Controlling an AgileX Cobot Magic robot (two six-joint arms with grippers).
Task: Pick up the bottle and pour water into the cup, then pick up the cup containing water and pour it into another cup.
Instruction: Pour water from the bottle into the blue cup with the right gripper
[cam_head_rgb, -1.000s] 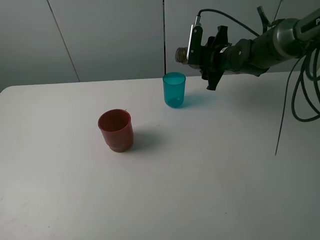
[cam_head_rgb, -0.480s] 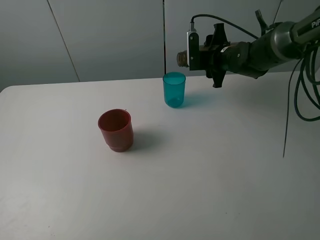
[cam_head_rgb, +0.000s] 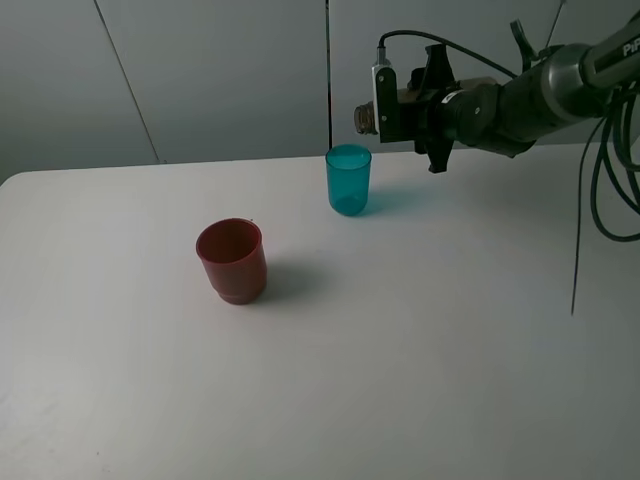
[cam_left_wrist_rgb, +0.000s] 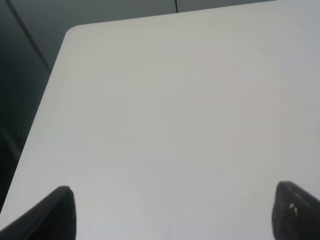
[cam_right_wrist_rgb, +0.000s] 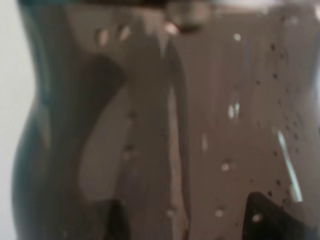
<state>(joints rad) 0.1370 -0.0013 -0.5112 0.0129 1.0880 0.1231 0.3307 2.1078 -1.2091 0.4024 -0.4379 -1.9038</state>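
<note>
Right hand (cam_head_rgb: 412, 108) clamped on bottle (cam_head_rgb: 363, 117), held horizontal.

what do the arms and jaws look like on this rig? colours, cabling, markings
Right arm: dark grey metallic tubular links with pale lettering that is cut off at the frame edge. The right gripper is black, with a small silver camera box fed by a thin black lead. Black cables loop loose behind. Left gripper: only two blunt black jaws show, one with pale specks.

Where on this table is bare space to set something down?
Bare: the white table's front, before the squat red-brown plastic cup, and its right side. Crowded: the back, where the right gripper holds the clear grey bottle near the translucent teal plastic tumbler.
</note>
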